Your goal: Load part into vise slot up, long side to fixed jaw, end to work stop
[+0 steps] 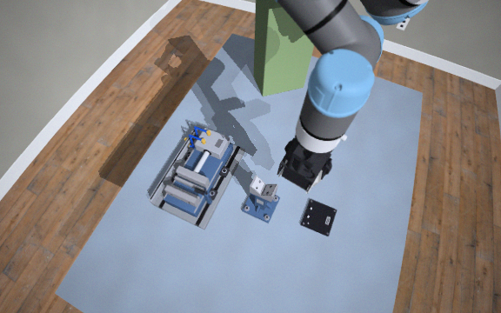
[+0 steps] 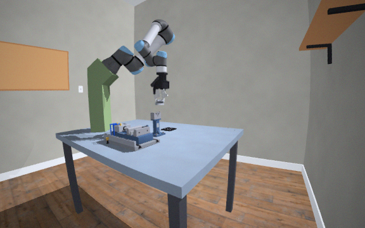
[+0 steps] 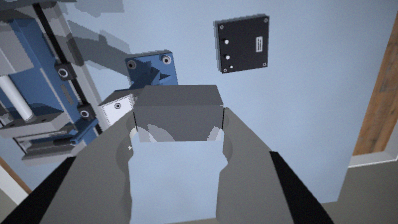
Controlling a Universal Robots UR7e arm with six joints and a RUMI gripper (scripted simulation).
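Desk [image 1: 242, 261] [image 2: 170, 155] [image 3: 300, 115]: smooth, matt. Floor [image 1: 455, 209] [image 2: 157, 183]: wood planks, worn-looking. Held block [image 3: 177, 117]: matt, metal-like, plain grey faces. Infeed plate [image 1: 318, 217] [image 2: 168, 129] [image 3: 243, 44]: matt black. Vise rod [image 1: 202, 161] [image 3: 16, 98]: smooth, pale metal look. Robot joint cap [image 1: 341, 83]: smooth, plastic-looking, faint sheen.

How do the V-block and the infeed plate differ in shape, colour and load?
The V-block stands raised on a blue post and base; the infeed plate lies low and flat. The V-block is light grey with a notched top, while the infeed plate is a black square. Neither carries the part, and both sit on the table.
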